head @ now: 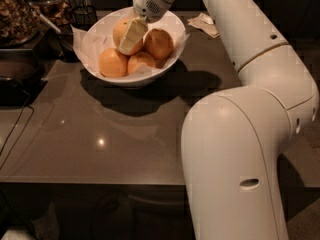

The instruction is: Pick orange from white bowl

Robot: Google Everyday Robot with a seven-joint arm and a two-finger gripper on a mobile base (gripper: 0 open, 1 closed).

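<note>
The white bowl [134,78] stands at the far left part of the dark, glossy worktop [125,134], lined with crinkled white paper [82,40] that sticks up past its rim on the left side. Four fruits lie in it. The orange [120,31] – the biggest and palest of them – sits at the back of the pile, resting on the others. In front of it lie two smaller, deeper-orange fruits, one at the left [112,62] and one in the middle [141,62], touching each other; a third [158,43] sits at the right, just beside the orange.

The claw [130,40] reaches down into the bowl from the wrist above its far rim, and its pale, flat tip lies across the right front of the orange, touching the skin. I cannot tell how far open the claw is, or whether it grips the fruit at all – only that one side of it shows against the orange.

The big white arm [240,134] fills the right half of the view, curving up from the near edge and back over the worktop. A crumpled scrap of paper [205,23] lies on the worktop behind the bowl to the right. At the far left stand dark containers [17,14] with something brown and crumbly in them, and a thin black cable [16,134] runs down the worktop's left side.
</note>
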